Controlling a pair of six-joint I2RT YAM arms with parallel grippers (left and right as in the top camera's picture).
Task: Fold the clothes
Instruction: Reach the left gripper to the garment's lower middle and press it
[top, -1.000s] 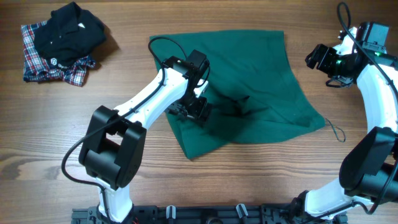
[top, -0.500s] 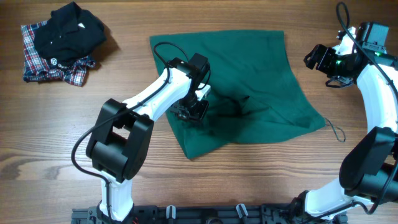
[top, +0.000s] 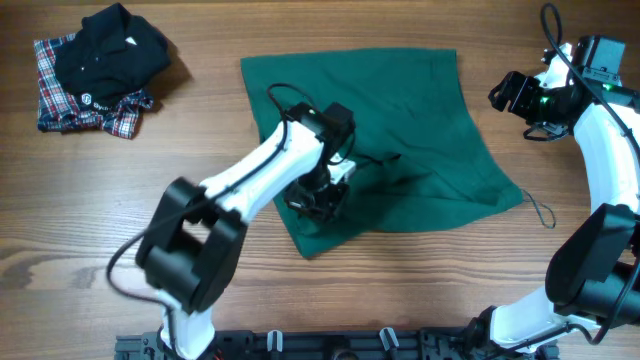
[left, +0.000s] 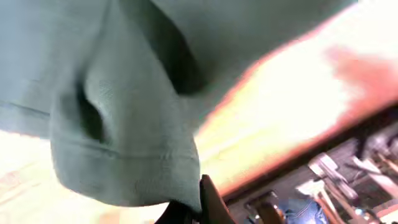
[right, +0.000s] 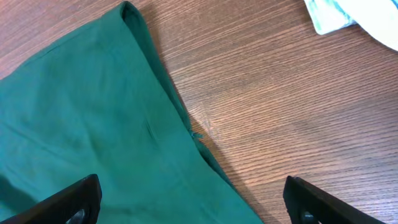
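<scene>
The green garment (top: 420, 110) lies spread across the middle of the wooden surface (top: 90, 200), toward its right half. It is one wide sheet of plain dark green cloth, roughly four-sided, with one corner pointing toward the near edge and another reaching out to the right. The far part lies flat and smooth. Around the centre it is rumpled, with dark creases running out from where the left gripper (top: 318, 200) sits on it. A thin cord (top: 541, 212) trails off the right corner and loops on the bare wood.

The left gripper has its jaws pressed together, pinching a bunch of the fabric. In the left wrist view a hemmed fold of the green garment (left: 124, 143) hangs bunched just above the dark fingertips (left: 208, 202), with a stitched seam line across it; the background there is blurred.

The right gripper (top: 515, 95) hovers off the far right corner of the cloth, spread wide and holding nothing. The right wrist view shows its gripper (right: 191, 186) above the garment's edge (right: 74, 124), where a neat hem runs diagonally over the wood. A small pale cloth (right: 348, 15) lies at the top right of that view.

A black shirt (top: 110, 50) rests on a plaid shirt (top: 55, 100) at the far left, well apart from the garment.
</scene>
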